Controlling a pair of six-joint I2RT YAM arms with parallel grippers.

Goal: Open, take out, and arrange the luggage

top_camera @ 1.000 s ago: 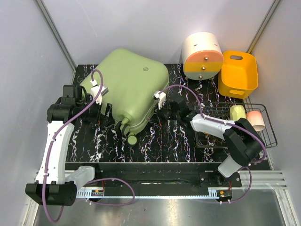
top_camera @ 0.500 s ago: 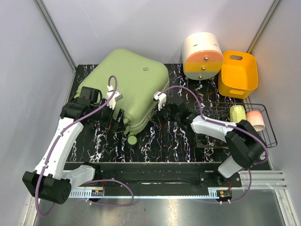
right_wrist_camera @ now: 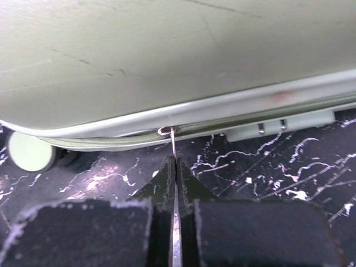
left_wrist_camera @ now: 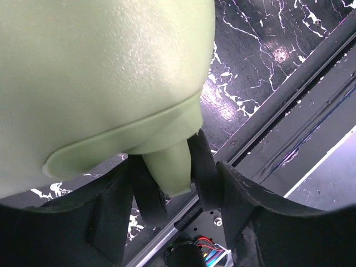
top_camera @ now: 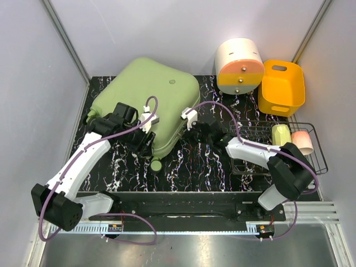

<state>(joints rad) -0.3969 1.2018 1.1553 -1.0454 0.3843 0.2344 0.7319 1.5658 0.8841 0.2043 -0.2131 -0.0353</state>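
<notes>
The luggage [top_camera: 150,100], a pale green hard-shell suitcase, lies flat and closed at the back left of the table. My left gripper [top_camera: 146,146] is at its near corner. In the left wrist view my left gripper [left_wrist_camera: 169,167] has both fingers pressed against a green wheel post [left_wrist_camera: 169,172] that sticks out of the shell. My right gripper [top_camera: 192,129] is at the suitcase's right edge. In the right wrist view my right gripper [right_wrist_camera: 176,161] is shut on the thin metal zip pull [right_wrist_camera: 173,142], which hangs from the zip seam [right_wrist_camera: 111,142].
A green wheel [top_camera: 156,165] sticks out from the near corner of the suitcase. A cream-and-orange cylindrical box [top_camera: 240,65] and an orange bin [top_camera: 282,87] stand at the back right. A black wire basket [top_camera: 317,150] on the right holds a yellow-green item [top_camera: 281,133] and a pink one [top_camera: 303,142].
My left arm has swung right from the suitcase's left side to its near corner, and its jaws have narrowed around the wheel post. The right arm has stayed put.
</notes>
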